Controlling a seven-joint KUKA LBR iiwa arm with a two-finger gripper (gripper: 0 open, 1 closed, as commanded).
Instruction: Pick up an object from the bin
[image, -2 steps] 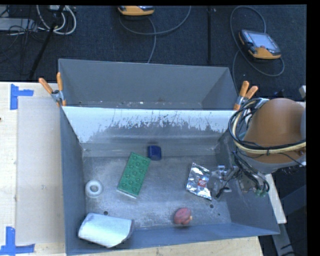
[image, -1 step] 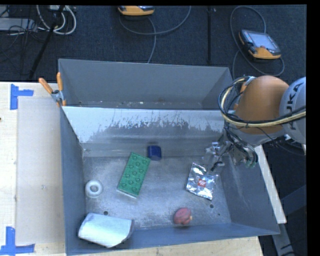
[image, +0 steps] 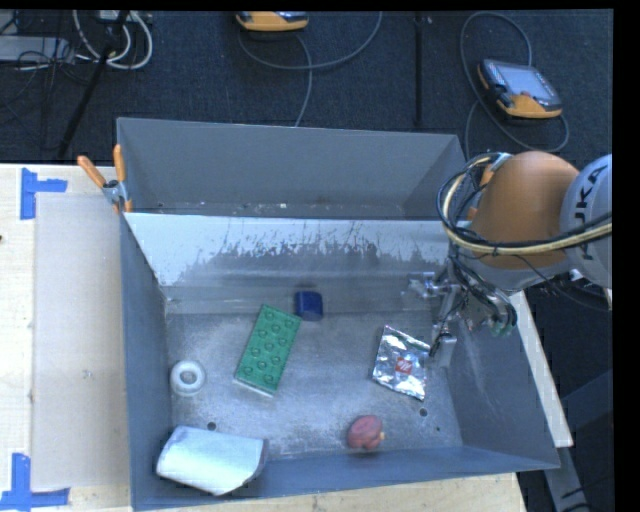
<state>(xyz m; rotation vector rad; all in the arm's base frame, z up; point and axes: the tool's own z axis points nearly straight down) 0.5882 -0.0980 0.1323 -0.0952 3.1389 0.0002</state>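
My gripper (image: 432, 318) hangs at the right side of the bin, close to the right wall, and stands open with nothing between its fingers. Just below and left of it a crumpled silver foil packet (image: 402, 365) with a red mark lies flat on the floor, its upper right corner next to the lower fingertip (image: 442, 342). A small reddish ball (image: 365, 432) rests nearer the front wall, below the packet. A small blue cube (image: 309, 305) sits further left, near the back wall.
A green studded brick plate (image: 267, 348) lies tilted left of centre. A white tape ring (image: 187, 377) is by the left wall and a white crumpled sheet (image: 210, 460) fills the front left corner. The arm's orange cover and cables overhang the right rim.
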